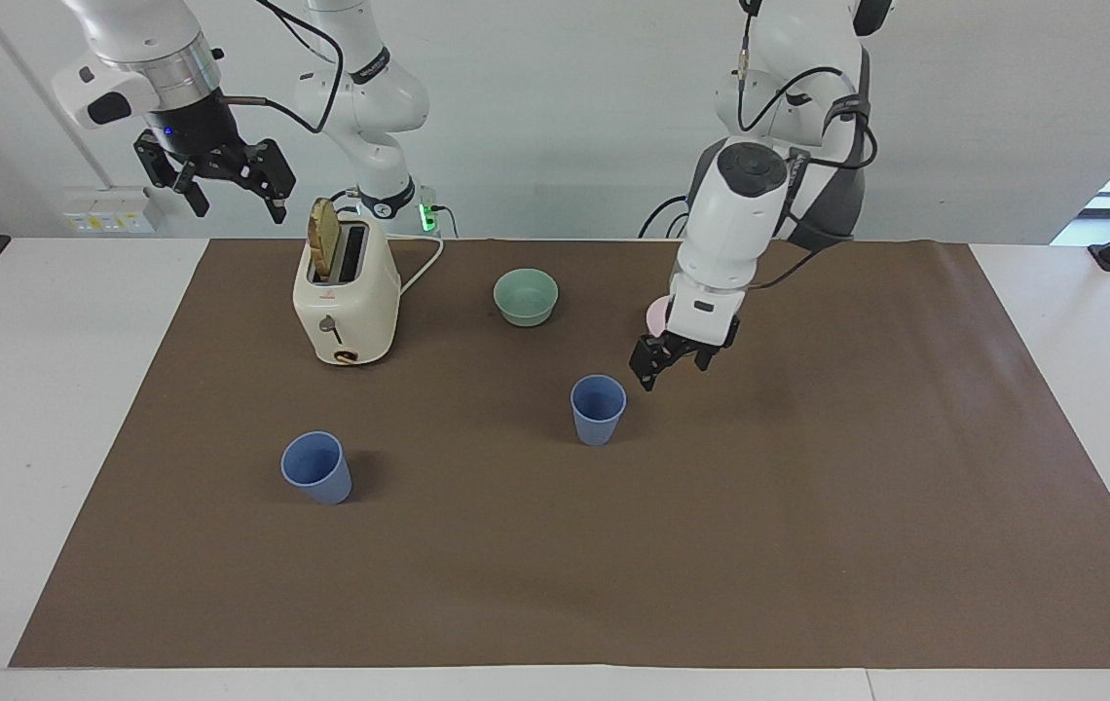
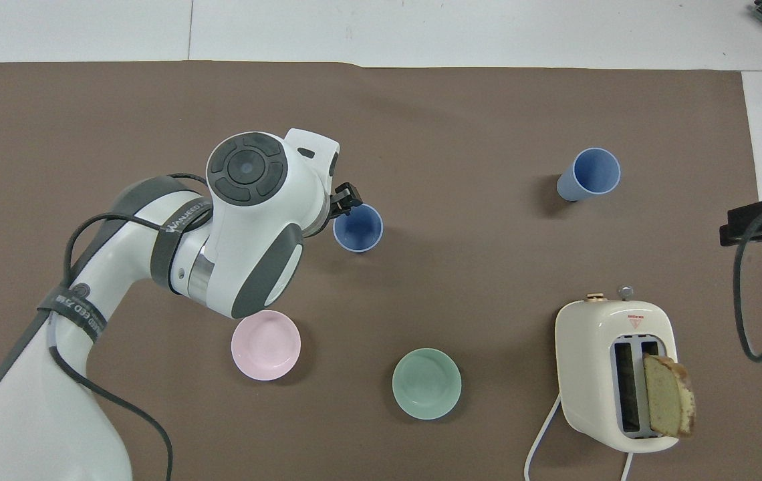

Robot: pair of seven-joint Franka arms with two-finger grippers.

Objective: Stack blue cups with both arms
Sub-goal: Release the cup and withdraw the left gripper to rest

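Two blue cups upright on the brown mat, well apart, not stacked. One cup [image 1: 598, 410] mid-table, farther from the robots than the pink bowl [image 2: 265, 345] and green bowl [image 1: 526, 296]. Second cup [image 1: 316, 467] toward the right arm's end, farther out than the toaster [image 1: 346, 294].

Left gripper [image 1: 671, 359] raised, just beside the mid-table cup and clear of it; fingers spread, holding nothing. Right gripper [image 1: 214, 172] waits high, off the mat's edge beside the toaster; fingers apart, empty.

Handling, as a guess: cups look like thin plastic, light, fairly stiff but likely to flex at the rim under a hard squeeze. Matte, faintly ribbed wall should give some friction. The taper narrows downward, so a side grip could slip upward; a pinch over the rim, one finger inside, seems safest. Light enough to tip if nudged.
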